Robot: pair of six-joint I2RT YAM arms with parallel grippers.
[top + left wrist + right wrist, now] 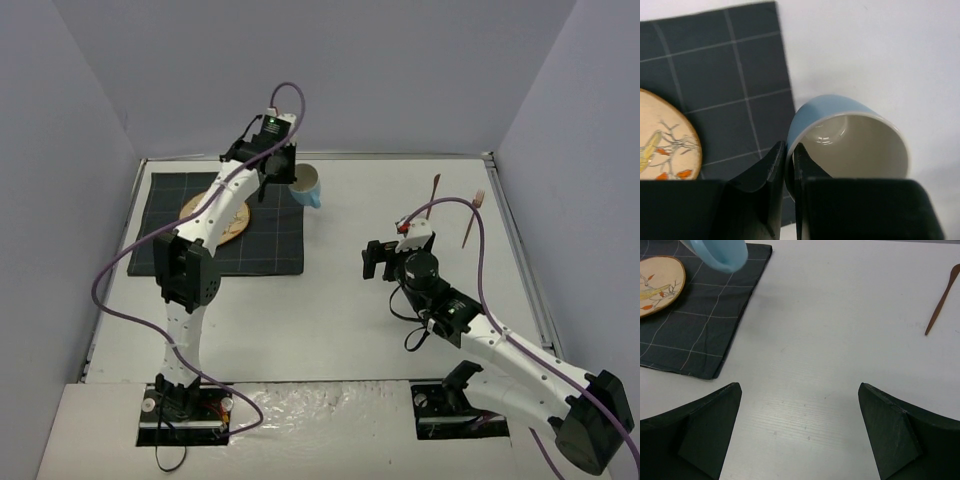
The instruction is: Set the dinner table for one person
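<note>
Two things look placed so far: the dark, grid-lined cloth placemat (272, 252) lies on the far left of the flat white desk (350, 300), and the round, matte tan plate (665, 142) painted with a bird rests on it. Your left claw (789, 150) is clamped on the wall of the glossy blue cup (850, 135), white inside, tilted by the mat's far right corner and, I judge, not yet set down. Your right claw (799, 387) hangs jaws wide apart over bare desk. Two slim wooden utensils (433, 198) at the far right remain to be laid.
</note>
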